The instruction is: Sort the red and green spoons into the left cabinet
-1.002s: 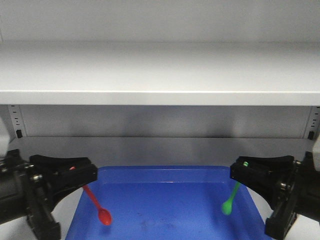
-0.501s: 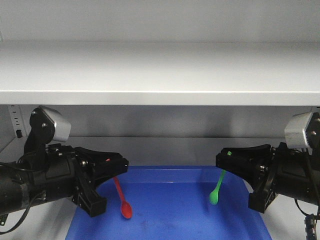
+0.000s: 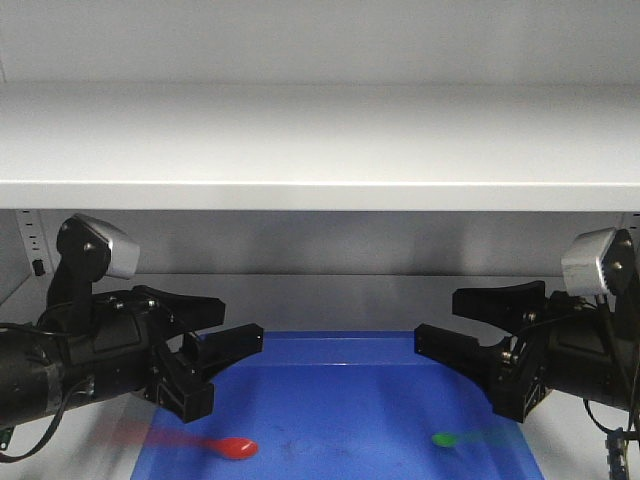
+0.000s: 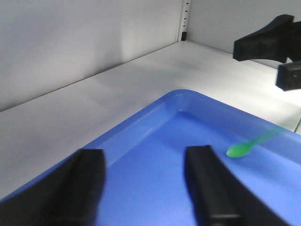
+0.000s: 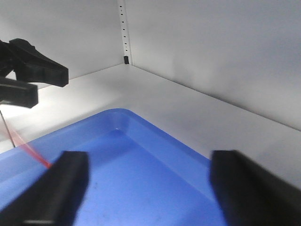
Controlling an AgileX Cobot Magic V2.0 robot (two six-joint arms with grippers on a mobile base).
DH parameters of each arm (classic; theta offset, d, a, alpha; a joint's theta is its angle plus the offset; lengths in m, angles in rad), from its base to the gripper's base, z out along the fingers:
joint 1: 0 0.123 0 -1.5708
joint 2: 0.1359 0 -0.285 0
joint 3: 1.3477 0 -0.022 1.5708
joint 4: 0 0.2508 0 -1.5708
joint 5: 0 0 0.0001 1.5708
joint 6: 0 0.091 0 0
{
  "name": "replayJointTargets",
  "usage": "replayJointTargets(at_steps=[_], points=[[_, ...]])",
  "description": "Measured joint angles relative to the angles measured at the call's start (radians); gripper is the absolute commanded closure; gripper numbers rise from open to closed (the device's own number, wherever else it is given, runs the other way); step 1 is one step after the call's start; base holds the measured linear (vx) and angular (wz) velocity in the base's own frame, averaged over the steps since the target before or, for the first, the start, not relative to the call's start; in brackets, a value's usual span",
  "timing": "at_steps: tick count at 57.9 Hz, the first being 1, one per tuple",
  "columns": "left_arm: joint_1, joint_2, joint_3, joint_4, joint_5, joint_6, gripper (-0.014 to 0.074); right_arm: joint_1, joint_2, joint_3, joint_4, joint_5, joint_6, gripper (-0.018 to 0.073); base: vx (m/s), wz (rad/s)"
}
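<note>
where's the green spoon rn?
In the front view, the green spoon lies in the blue tray on its right side, below the open right gripper.

Glossy blue plastic on the tray, smooth with a few dark scuffs. The red spoon and green spoon look like shiny plastic too. Both hands, left and right, are matt black plastic. The surface is smooth, pale, matt.
</note>
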Motion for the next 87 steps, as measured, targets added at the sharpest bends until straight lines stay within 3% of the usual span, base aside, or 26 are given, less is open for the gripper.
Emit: replayJointTargets(at_steps=[14, 22, 29, 36, 41, 46, 58, 70, 76, 87], points=[[0.0, 0.0, -0.027, -0.001, 0.032, -0.004, 0.0022, 0.0, -0.017, 0.0, 0.0, -0.009, 0.013, -0.0121, 0.0, 0.0], [0.0, 0.001, -0.027, 0.006, 0.106, -0.017, 0.0124, 0.0, -0.061, 0.0, 0.0, -0.022, 0.014, -0.0029, 0.0, 0.0], [0.0, -0.008, -0.026, 0.021, 0.141, -0.048, 0.0323, 0.0, -0.114, 0.001, -0.011, -0.035, 0.047, 0.0139, 0.0, 0.0], [0.0, -0.042, -0.023, 0.12, 0.147, -0.118, 0.0601, 0.0, -0.181, 0.001, -0.04, -0.06, 0.141, 0.0392, 0.0, 0.0], [0.0, -0.076, -0.02, 0.219, 0.169, -0.17, 0.0603, 0.0, -0.229, 0.0, -0.128, -0.075, 0.21, 0.0574, 0.0, 0.0], [0.0, -0.119, -0.026, 0.285, 0.189, -0.213, 0.0598, 0.0, -0.272, 0.0, -0.238, -0.078, 0.278, 0.057, 0.0, 0.0], [0.0, -0.23, -0.03, 0.461, 0.239, -0.399, 0.0597, 0.0, -0.408, 0.0, -0.468, -0.067, 0.447, 0.0564, 0.0, 0.0], [0.0, -0.33, -0.03, 0.612, 0.26, -0.604, 0.0597, 0.0, -0.56, 0.0, -0.636, -0.052, 0.631, 0.0564, 0.0, 0.0], [0.0, -0.388, -0.024, 0.649, 0.268, -0.675, 0.0597, 0.0, -0.639, 0.0, -0.722, -0.043, 0.74, 0.0564, 0.0, 0.0], [0.0, -0.515, 0.092, 0.652, 0.226, -0.733, 0.0597, 0.0, -0.771, 0.0, -0.878, -0.032, 0.913, 0.0564, 0.0, 0.0]])
